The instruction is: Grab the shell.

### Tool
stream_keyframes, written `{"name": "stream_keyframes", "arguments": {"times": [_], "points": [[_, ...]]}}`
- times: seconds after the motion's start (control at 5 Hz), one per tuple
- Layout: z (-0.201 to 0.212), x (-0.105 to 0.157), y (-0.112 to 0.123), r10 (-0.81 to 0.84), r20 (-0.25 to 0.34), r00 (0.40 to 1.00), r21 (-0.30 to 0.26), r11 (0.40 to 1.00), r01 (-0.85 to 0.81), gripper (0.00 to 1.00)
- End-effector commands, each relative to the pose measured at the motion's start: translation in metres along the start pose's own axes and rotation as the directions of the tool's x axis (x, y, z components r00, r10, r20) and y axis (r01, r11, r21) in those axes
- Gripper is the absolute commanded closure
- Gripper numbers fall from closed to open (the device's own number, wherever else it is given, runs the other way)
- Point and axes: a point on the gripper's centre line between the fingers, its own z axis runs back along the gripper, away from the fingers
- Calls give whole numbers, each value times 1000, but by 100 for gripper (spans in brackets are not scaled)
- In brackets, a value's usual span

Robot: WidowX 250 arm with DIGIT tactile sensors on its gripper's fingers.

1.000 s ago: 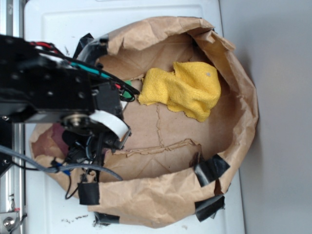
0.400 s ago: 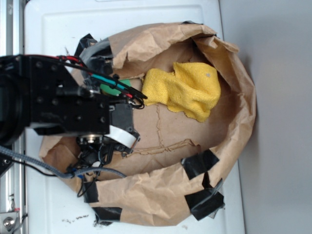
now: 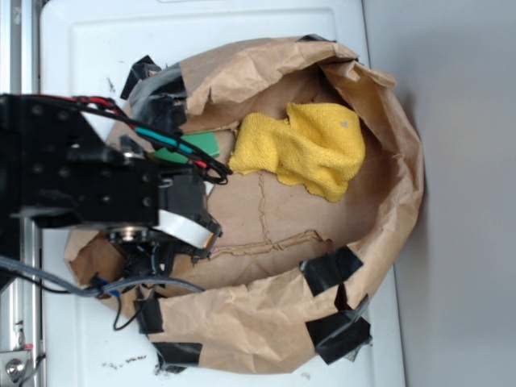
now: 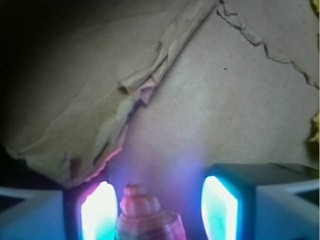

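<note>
The gripper stands open, its two fingers spread apart. The shell sits between them, just beside the left one, on the brown paper floor.

this looks like a robot lab or test bench rather than a home. a black robot arm with loose red, green and grey cables hangs over a white plastic tabletop, with a metal rail along one edge. on the tabletop sits a makeshift pen of crumpled brown paper patched with black tape, holding a yellow cloth and a green block.
</note>
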Motion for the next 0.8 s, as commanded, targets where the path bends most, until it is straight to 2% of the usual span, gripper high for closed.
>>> {"name": "stream_keyframes", "arguments": {"times": [0.0, 0.4, 0.6], "points": [[10, 7, 0, -38, 41, 998, 11, 999, 37, 100], [86, 45, 14, 34, 207, 978, -15, 999, -31, 100], [119, 64, 20, 62, 250, 966, -38, 998, -54, 100]]}}
